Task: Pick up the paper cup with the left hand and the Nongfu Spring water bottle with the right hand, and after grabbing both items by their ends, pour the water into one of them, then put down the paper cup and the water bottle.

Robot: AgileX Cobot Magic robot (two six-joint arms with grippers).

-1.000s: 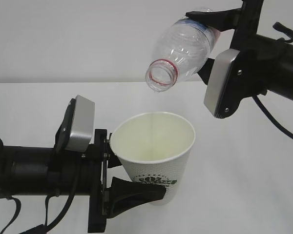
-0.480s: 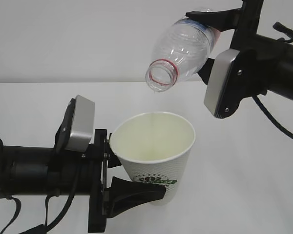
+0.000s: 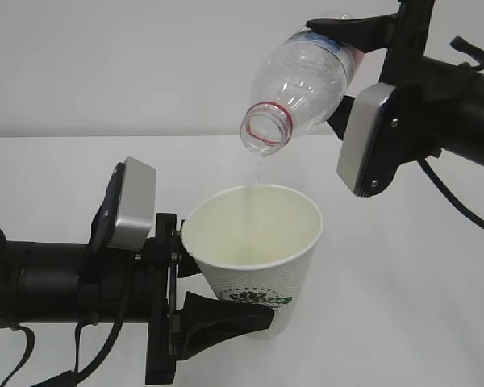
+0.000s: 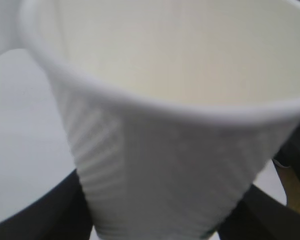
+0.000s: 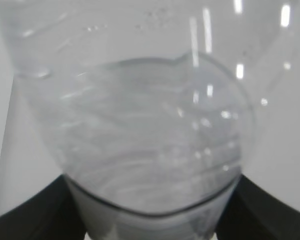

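A plain white tabletop [image 3: 403, 322] meets a pale wall, and nearest the camera the left pincer [image 3: 218, 294] is clenched around the lower wall of the paper cup [image 3: 254, 258], which stands upright with its mouth open and its green logo facing the viewer. Farther back and higher, the right pincer [image 3: 351, 68] grasps the water bottle [image 3: 302, 85] near its base, tilting it neck-down so that its red-ringed mouth hangs directly above the cup, apart from the rim. A thin stream of water [image 3: 256, 181] falls from the bottle mouth into the cup.
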